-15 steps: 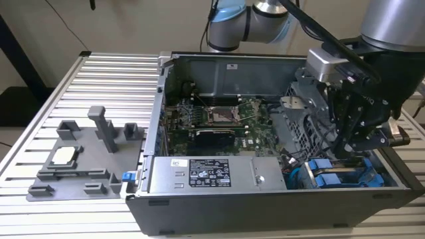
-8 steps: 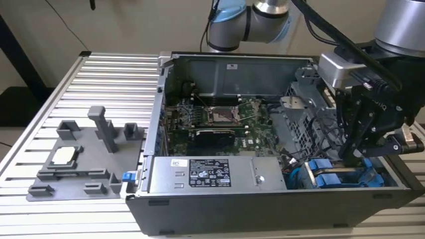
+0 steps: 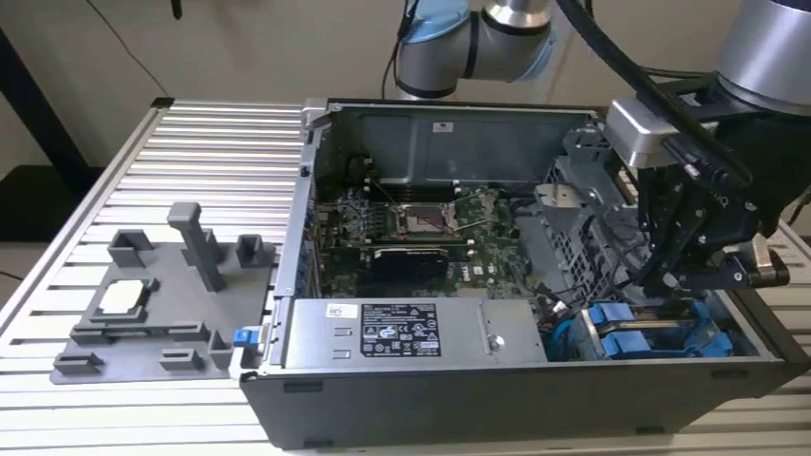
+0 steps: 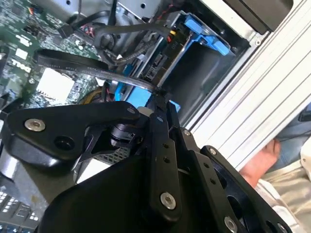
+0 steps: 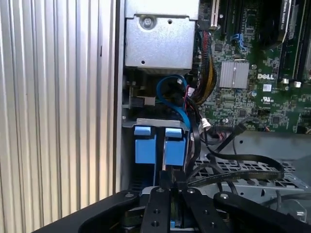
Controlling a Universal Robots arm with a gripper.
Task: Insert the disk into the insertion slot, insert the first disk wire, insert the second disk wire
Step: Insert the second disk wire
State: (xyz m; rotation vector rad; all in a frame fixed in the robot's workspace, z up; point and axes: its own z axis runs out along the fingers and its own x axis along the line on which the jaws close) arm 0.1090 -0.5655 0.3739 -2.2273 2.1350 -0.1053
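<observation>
Two blue plastic frames sit side by side in the grey drive cage, down in the insertion slot. In the second wrist view the disk lies on edge in its blue frame, with its connector end facing my fingers. My black gripper hangs just over these frames. It is shut on the end of a flat black disk wire, which loops away over the cage.
The open case stands on a ribbed aluminium table. Inside are a grey power-supply box, the green motherboard and cable bundles. A grey fixture lies at the exterior view's left. Part of a person is beyond the table rail.
</observation>
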